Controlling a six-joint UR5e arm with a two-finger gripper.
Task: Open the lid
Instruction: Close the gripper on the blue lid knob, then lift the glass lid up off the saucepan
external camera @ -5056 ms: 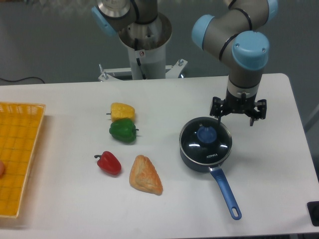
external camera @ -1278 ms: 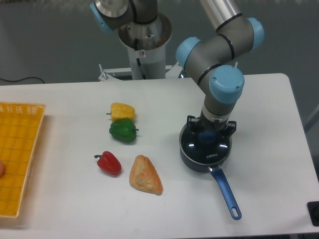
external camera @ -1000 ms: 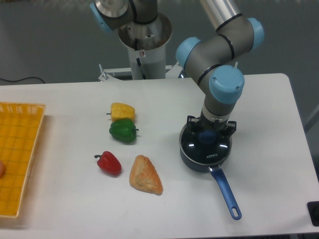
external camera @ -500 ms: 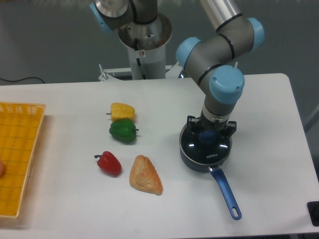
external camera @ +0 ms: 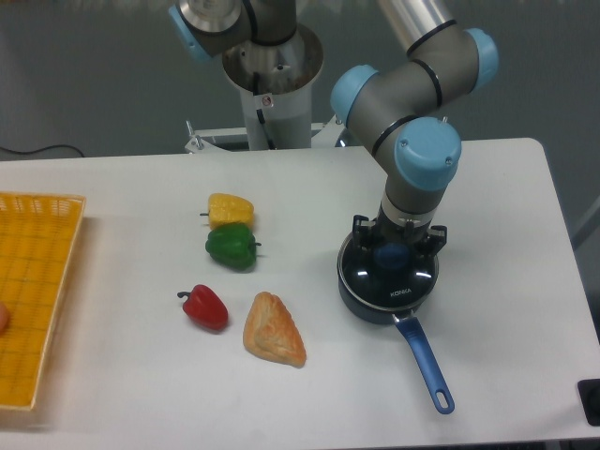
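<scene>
The lid (external camera: 389, 278), a round clear glass disc with a thin metal rim and white lettering, is just starting to lift off the dark saucepan (external camera: 361, 302) at the table's right centre. Its blue knob (external camera: 392, 254) shows between my fingers. My gripper (external camera: 393, 249) points straight down onto the lid, with the jaws standing on either side of the knob and closed against it. The saucepan's blue handle (external camera: 427, 367) points toward the front right.
A yellow pepper (external camera: 230, 209), a green pepper (external camera: 231, 246), a red pepper (external camera: 204, 307) and a croissant (external camera: 273, 329) lie left of the saucepan. An orange basket (external camera: 37, 244) stands at the left edge. The robot base (external camera: 272, 89) is at the back.
Since five seconds ago my gripper came from behind the saucepan down onto the lid's knob. In the last half second the arm shifted very slightly; the lid has begun to rise off the saucepan.
</scene>
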